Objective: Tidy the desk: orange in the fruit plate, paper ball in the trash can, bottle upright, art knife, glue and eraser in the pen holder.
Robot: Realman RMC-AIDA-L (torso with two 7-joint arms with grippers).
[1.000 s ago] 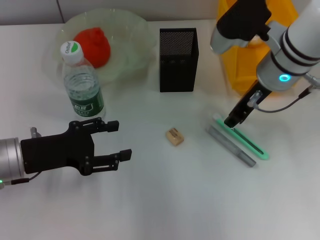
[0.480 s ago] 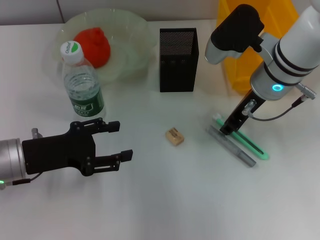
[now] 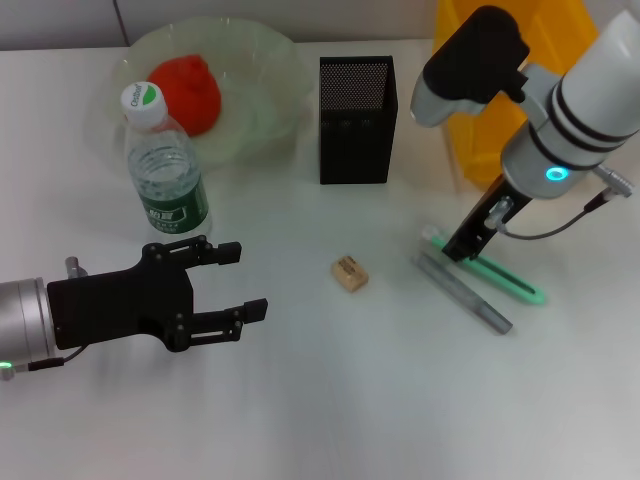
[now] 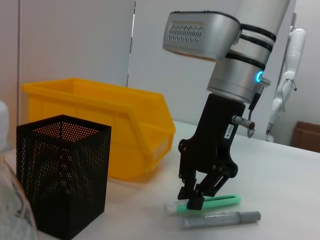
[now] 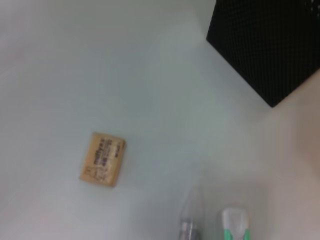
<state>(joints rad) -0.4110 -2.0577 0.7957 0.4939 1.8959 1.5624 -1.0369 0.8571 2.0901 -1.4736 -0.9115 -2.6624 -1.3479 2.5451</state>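
Both my arms over the desk

My right gripper (image 3: 462, 246) pointed steeply down from a bent wrist, fingers pinched nearly together at the desk surface. My left gripper (image 3: 233, 281) lay level and low, its fingers (image 3: 245, 311) spread apart.

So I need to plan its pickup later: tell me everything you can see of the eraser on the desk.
The eraser is a small, flat, tan rectangular block with dark print on its upper face, too small to read. It lies flat on the white desk, turned at a slant, in front of the black mesh pen holder and apart from it. Nothing touches it: the left gripper hovers open off to one side, and the grey pen-like stick lies well to its other side.
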